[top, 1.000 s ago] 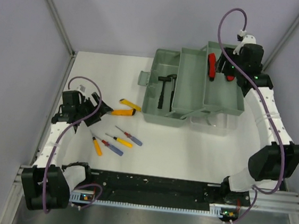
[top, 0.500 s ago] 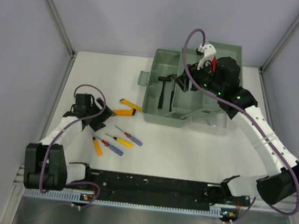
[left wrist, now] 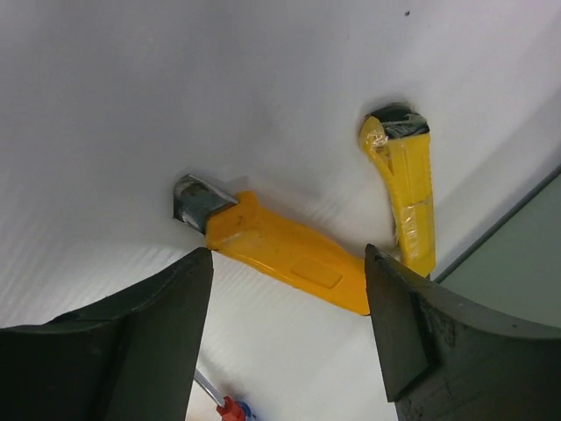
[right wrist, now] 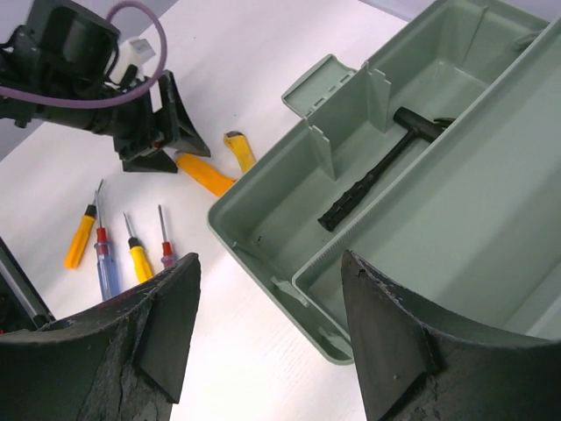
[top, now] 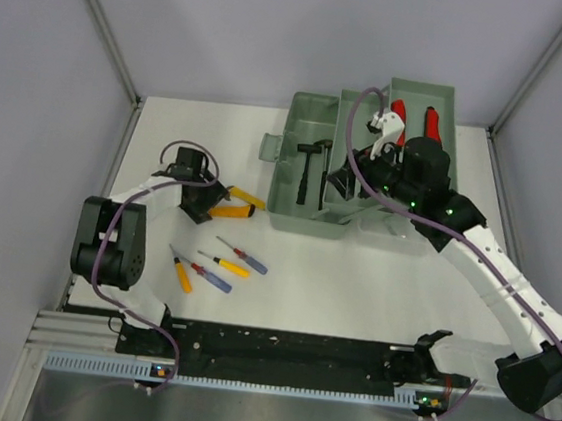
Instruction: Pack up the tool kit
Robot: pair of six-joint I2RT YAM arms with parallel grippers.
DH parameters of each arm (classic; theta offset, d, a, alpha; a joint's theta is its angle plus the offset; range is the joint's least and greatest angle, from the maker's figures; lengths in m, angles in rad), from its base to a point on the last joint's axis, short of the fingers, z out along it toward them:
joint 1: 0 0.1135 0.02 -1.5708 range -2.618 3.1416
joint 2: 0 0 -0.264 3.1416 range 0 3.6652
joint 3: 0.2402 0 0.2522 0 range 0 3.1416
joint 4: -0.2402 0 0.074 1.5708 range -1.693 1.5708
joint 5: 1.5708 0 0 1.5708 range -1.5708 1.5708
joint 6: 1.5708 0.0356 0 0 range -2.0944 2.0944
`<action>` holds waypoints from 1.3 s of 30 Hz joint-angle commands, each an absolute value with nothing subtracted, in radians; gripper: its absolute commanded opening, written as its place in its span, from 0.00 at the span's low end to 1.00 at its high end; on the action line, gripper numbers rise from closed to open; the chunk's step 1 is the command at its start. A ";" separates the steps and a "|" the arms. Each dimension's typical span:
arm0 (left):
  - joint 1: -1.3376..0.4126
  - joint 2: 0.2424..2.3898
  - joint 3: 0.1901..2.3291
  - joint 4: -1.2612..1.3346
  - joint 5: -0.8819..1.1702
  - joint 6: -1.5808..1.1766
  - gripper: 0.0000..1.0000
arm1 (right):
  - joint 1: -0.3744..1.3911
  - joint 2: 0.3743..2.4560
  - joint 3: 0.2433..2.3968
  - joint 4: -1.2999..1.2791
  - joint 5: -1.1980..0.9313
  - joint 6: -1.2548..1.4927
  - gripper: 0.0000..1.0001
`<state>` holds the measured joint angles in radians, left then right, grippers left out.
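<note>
Yellow knife (left wrist: 279, 256) of the tool kit lies flat on the desk (top: 354, 279) beside the toolbox (top: 300, 122), just ahead of the left gripper (left wrist: 287, 253), whose jaws stand apart and empty, its long axis slanting jaw to jaw; the right gripper (right wrist: 270, 260), jaws likewise apart, hangs over the toolbox, well apart from it.

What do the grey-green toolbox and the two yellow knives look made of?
Grey-green rectangular toolbox: matte moulded plastic, judging by thin divider walls. Wider yellow knife: glossy plastic body, probably, with dull grey metal-looking tip. Narrower yellow knife: similar plastic.
</note>
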<state>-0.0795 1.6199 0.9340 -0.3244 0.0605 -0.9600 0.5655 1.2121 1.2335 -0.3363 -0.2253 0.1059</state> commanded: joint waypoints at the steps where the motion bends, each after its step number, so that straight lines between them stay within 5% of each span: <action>1: -0.127 1.681 0.994 -0.428 0.009 -0.997 0.73 | 0.571 1.146 1.204 -0.273 -0.193 0.118 0.64; 21: -0.130 1.833 1.112 -0.620 -0.227 -1.164 0.57 | 0.571 1.023 1.108 -0.258 -0.069 0.170 0.65; 35: -0.130 1.803 1.103 -0.554 -0.176 -1.094 0.04 | 0.571 0.991 1.109 -0.270 -0.089 0.178 0.65; 39: -0.130 1.734 1.085 -0.497 -0.121 -1.043 0.00 | 0.571 1.003 1.112 -0.270 -0.170 0.179 0.66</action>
<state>-0.1337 1.7840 1.1229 -0.5491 -0.1555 -1.1065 0.5659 1.0145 1.1061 -0.2993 -0.0895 0.1627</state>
